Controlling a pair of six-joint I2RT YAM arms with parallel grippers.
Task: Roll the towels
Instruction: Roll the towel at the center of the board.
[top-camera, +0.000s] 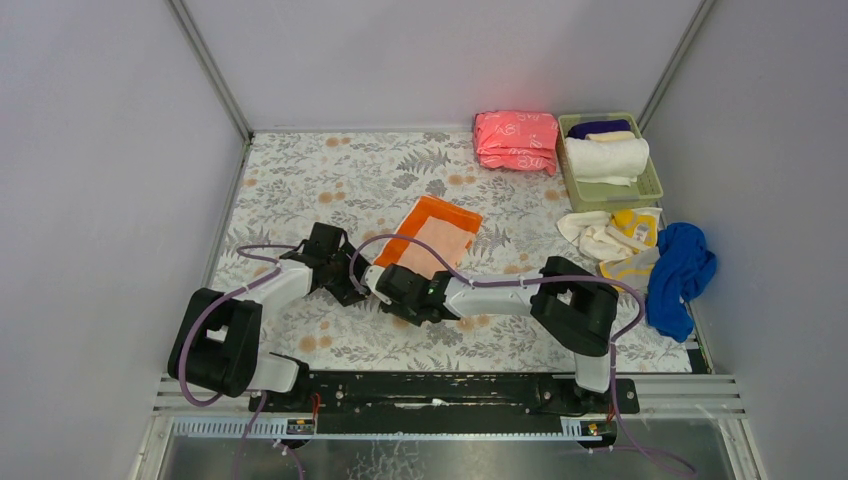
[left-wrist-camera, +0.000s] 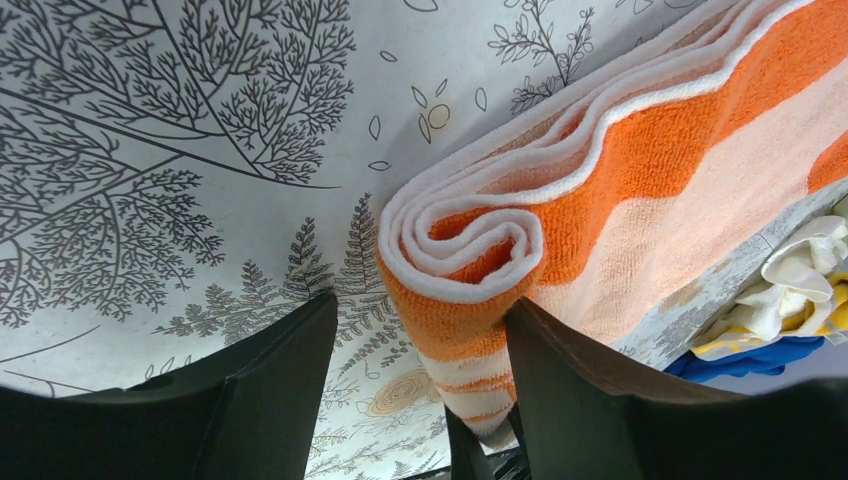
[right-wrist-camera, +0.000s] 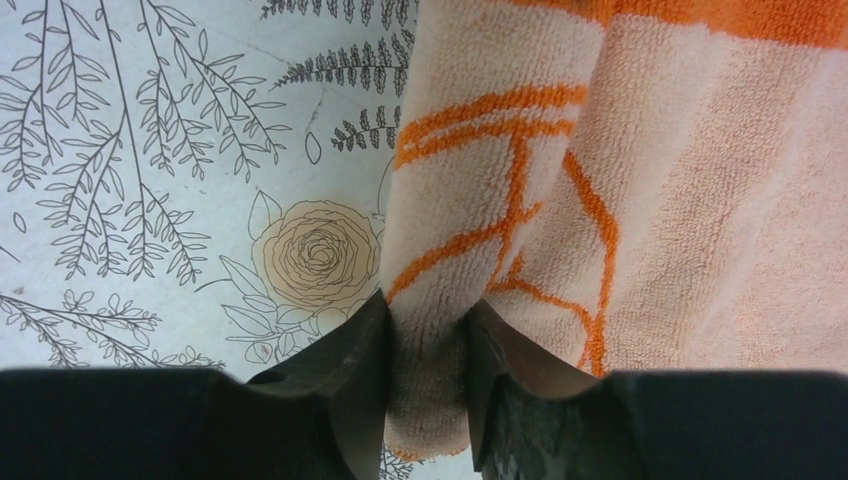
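Table (top-camera: 300, 180) count: one orange towel (top-camera: 432, 238), one blue towel (top-camera: 680, 275), one yellow towel (top-camera: 635, 228), one pink stack (top-camera: 517, 140), one basket (top-camera: 655, 185) | left end effector (left-wrist-camera: 418, 310): spread either side of orange towel's rolled end | right end effector (right-wrist-camera: 428, 310): pinching a fold of the same towel's near edge, mid-table

Top view: the near edge of the orange towel (top-camera: 432, 235) is covered by the left tool (top-camera: 350, 280) and the right tool (top-camera: 388, 285). Left wrist view: this towel runs off the top and right edges. In the green bin (top-camera: 650, 186), far right, a dark cloth (top-camera: 598, 127) lies in plain view behind a white roll (top-camera: 605, 157).
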